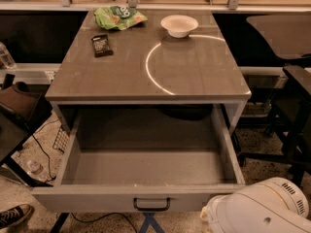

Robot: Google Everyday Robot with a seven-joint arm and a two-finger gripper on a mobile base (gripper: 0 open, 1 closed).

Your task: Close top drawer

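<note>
The top drawer (97, 199) is a wide, deep grey box pulled mostly out from under the grey table top (194, 76). Its grey interior (146, 166) holds a black object at the back. A small dark bar handle (152, 204) sits at the middle of its flat front, near the bottom edge of the view. A white rounded arm housing (260, 210) fills the bottom right corner, right of the handle and in front of the drawer's right corner. My gripper shows at the lower left end of that housing.
On the table top lie a white bowl (179, 25), a green snack bag (119, 17) and a dark snack bar (102, 45). Dark chairs (294, 96) stand to the right. A brown bag (19, 106), a bottle (36, 169), cables and a shoe (12, 216) are on the left.
</note>
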